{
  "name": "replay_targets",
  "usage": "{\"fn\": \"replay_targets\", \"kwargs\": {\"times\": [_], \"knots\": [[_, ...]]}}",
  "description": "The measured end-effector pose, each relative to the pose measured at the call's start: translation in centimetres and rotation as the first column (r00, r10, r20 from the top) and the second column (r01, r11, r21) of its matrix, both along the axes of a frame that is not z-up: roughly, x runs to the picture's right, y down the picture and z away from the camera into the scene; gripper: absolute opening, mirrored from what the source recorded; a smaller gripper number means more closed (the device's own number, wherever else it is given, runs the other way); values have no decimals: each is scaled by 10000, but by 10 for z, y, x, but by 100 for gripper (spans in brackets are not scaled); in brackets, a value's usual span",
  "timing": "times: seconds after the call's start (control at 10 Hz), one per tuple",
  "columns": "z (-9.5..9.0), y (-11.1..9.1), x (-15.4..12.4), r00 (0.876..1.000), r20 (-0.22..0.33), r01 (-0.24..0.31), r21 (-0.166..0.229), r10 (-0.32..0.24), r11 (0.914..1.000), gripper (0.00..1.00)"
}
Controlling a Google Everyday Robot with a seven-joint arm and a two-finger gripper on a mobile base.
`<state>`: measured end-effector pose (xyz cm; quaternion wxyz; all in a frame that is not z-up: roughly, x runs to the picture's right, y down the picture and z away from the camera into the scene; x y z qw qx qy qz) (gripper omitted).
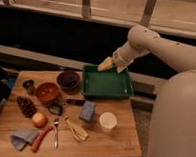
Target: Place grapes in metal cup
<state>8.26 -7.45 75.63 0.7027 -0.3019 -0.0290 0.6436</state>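
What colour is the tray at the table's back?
The tray is green, shown in the camera view; the gripper hangs above the middle of its back rim.

grapes [26,107], dk bunch, metal cup [28,85] upright nr it

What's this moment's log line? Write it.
gripper open, empty, raised by middle of green tray back rim | grapes on table | metal cup behind them

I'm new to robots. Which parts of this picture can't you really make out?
- Metal cup: its inside is too small and dark in the camera view.
- Dark item right of the grapes: too blurred to name.
- Robot body: cut off by the right and bottom edges.
- Gripper, over the tray's far rim: jaws open, finger shape blurred.
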Motion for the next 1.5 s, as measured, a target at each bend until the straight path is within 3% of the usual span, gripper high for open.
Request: {"fn": "replay_targets", "kwargs": {"times": [0.4,0.6,0.8,1.1,1.3,1.5], "knots": [[2,3,2,10000,-19,38,-122,-38,9999,74],[8,13,-17,9988,349,357,-192,-350,9992,74],[8,18,-58,9920,884,909,-90,-898,9958,74],[2,22,-143,9629,1942,1845,320,-1872,9823,74],[-8,22,-192,9317,2703,2322,700,-2425,9702,74],[-21,24,-241,8886,3456,2777,1176,-3015,9534,74]]}}
